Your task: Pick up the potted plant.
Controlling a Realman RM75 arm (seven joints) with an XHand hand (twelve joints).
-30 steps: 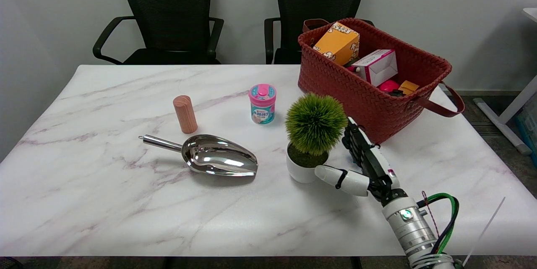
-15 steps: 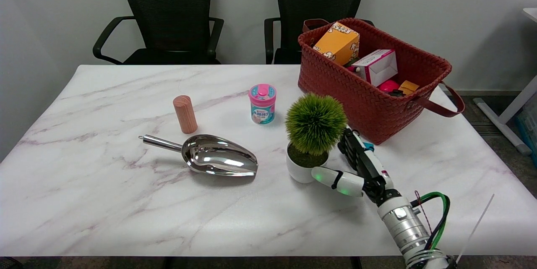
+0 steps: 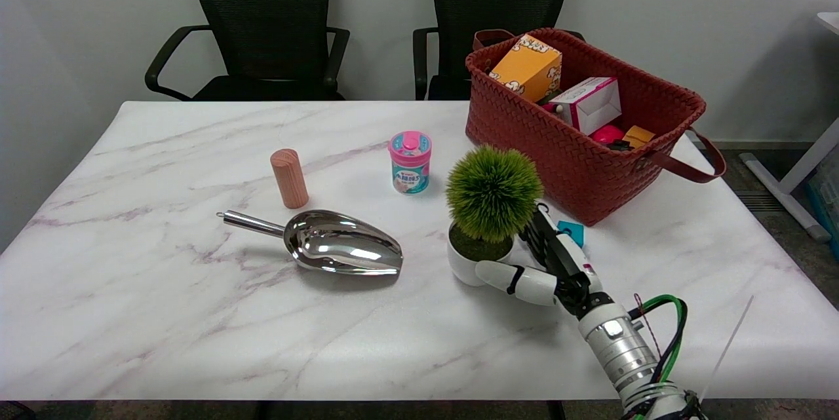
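Cupping the potted plant point(image 3: 488, 217) loosely: robot hand point(image 3: 541, 263), fingers spread, thumb against the white pot.

Glossy marble-patterned table point(image 3: 164, 315), mirror-polished metal scoop point(image 3: 341, 251), matt wooden cylinder point(image 3: 289, 178), woven basket point(image 3: 524, 125).

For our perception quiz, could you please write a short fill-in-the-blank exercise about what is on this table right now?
1. The potted plant stands in a small ____ pot.
2. The metal scoop lies with its handle pointing to the picture's ____.
3. The orange box sits inside the woven ____.
4. The right hand reaches the pot from the picture's ____ side.

Missing words: white; left; basket; right
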